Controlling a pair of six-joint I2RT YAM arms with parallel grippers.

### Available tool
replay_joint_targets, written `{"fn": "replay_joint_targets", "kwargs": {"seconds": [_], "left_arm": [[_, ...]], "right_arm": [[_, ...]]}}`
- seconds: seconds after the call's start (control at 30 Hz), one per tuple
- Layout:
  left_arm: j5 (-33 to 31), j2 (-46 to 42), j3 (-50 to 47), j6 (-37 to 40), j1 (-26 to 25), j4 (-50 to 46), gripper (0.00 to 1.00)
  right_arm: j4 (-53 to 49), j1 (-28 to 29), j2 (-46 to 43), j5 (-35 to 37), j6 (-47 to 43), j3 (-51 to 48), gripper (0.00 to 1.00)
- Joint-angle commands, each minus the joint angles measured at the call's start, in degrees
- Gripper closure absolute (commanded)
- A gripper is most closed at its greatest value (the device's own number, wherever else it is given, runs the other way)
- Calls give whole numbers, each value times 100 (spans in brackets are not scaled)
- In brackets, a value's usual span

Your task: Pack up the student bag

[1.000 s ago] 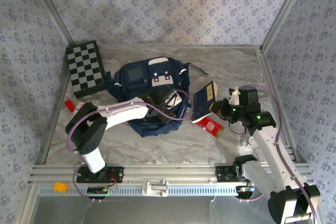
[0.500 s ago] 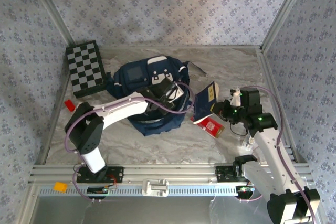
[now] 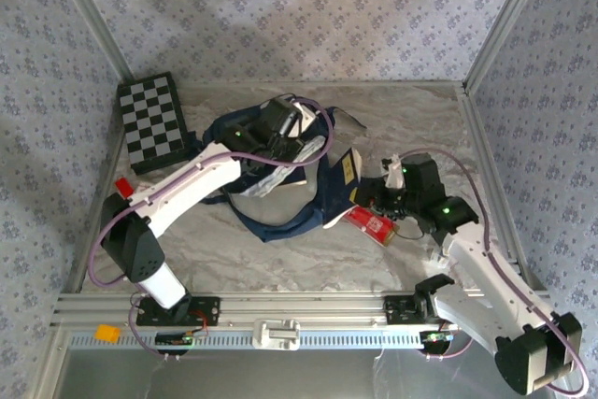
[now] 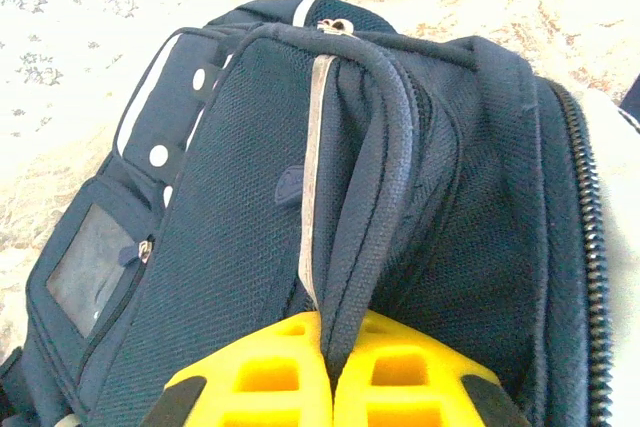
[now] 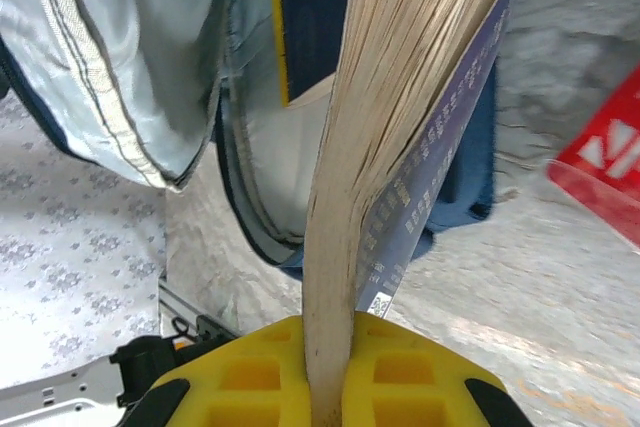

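Right now I judge the packing barely begun: the student bag (image 3: 291, 223) lies in the middle of the table (image 3: 280, 263), its mouth turned toward the right arm and pale lining showing, and I can see a yellow-edged book inside it. My left end effector (image 4: 330, 352) is pinched tight on the bound edge of the bag's front panel and lifts that side, which holds the opening apart. My right end effector (image 5: 330, 372) is clamped on the lower edge of a dark blue book (image 5: 400, 97), pages fanned upward; the book stands just beside the bag's mouth, not inside as far as I can tell. What is left, by my reckoning, is to slide the book in, then whatever else belongs there. A red packet (image 3: 374, 224) lies on the table just under the right arm, near the book. A chequered board (image 3: 152, 123) sits at the far left corner, well apart, with a small red block (image 3: 122, 186) near the left edge. My worry is the slack lining sagging across the opening and catching the book's corner.
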Motion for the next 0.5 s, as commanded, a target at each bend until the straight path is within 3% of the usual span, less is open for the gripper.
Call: {"fn": "replay_joint_targets", "kwargs": {"seconds": [0.0,0.27,0.47], "left_arm": [[-136,-137,603,-74,29,72,100],[-209,-89,825,-33,116,47,100],[-25,-161,815,-105,127,26,100]], "right_arm": [[1108,367,215,66,400,129,100],[2488,1215,1029,856,780,182,100],[3934,1587,2364,1369,1188,310,100]]}}
